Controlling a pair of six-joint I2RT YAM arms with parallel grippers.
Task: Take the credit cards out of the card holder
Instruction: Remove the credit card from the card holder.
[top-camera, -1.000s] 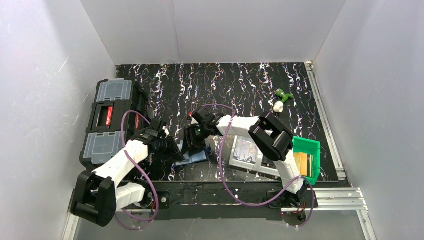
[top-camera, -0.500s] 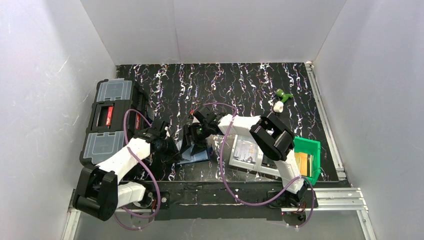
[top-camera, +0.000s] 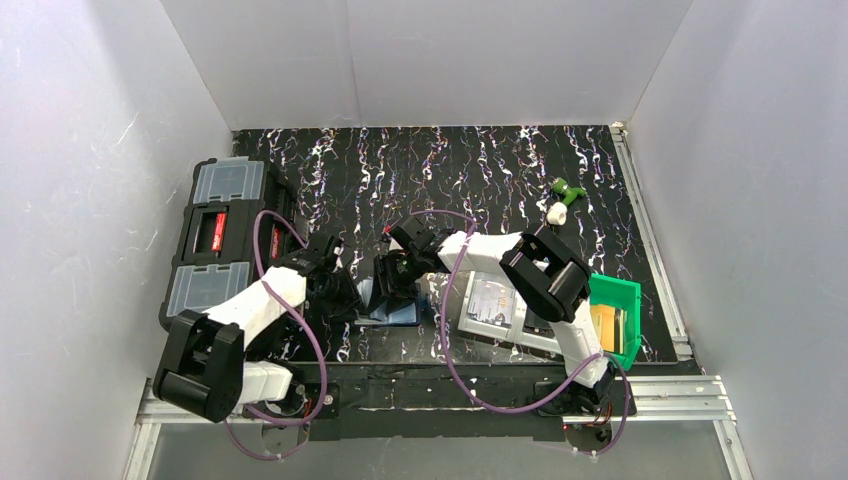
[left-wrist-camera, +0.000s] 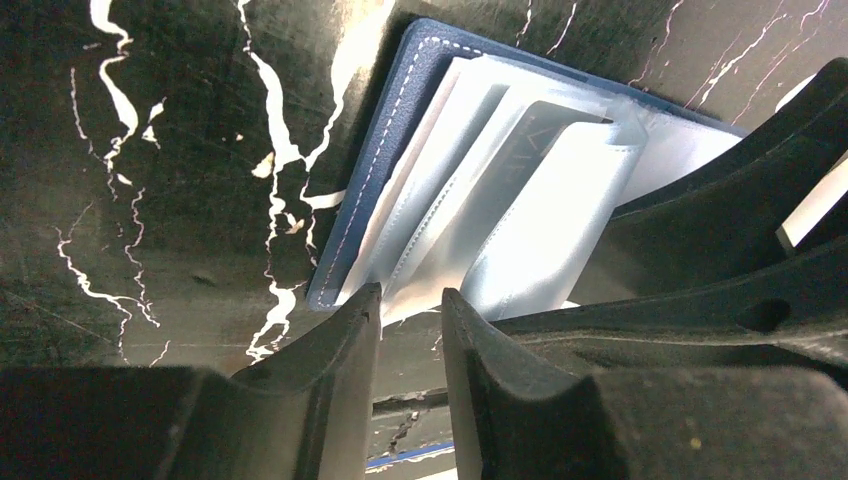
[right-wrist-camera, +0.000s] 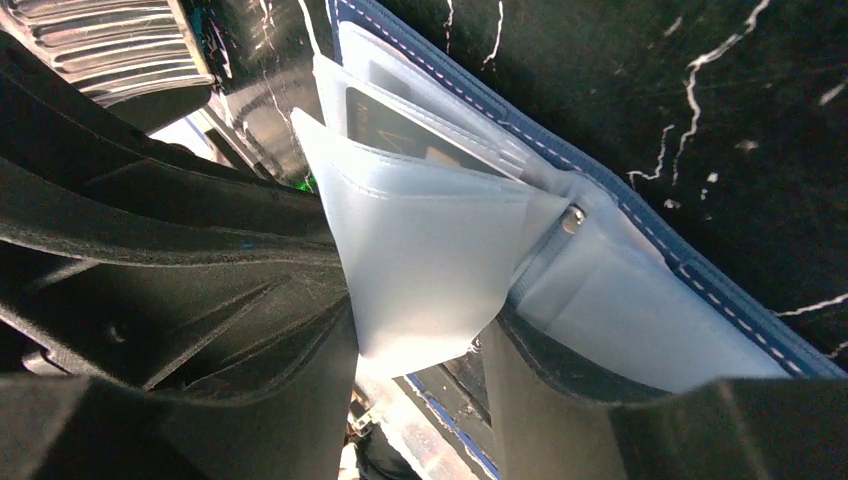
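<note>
Card holder (top-camera: 396, 313) open on the desk (top-camera: 480, 170); left jaws barely parted at a sleeve edge (left-wrist-camera: 405, 295) (nothing clamped), right jaws straddle a folded sleeve (right-wrist-camera: 430, 260), grip unclear

The left arm (top-camera: 250, 312) swung its elbow in toward the card holder (top-camera: 401, 316). The left claw (top-camera: 356, 303) drew closer to the holder's left edge, its jaws parting slightly. The right claw (top-camera: 389, 289) settled a little lower over the holder.

Colours at my black fingers (left-wrist-camera: 330, 400)
The card holder (left-wrist-camera: 372, 185) is navy, white-stitched, its sleeves (left-wrist-camera: 545, 235) pale blue; tabletop (left-wrist-camera: 150, 170) black, veined white.
</note>
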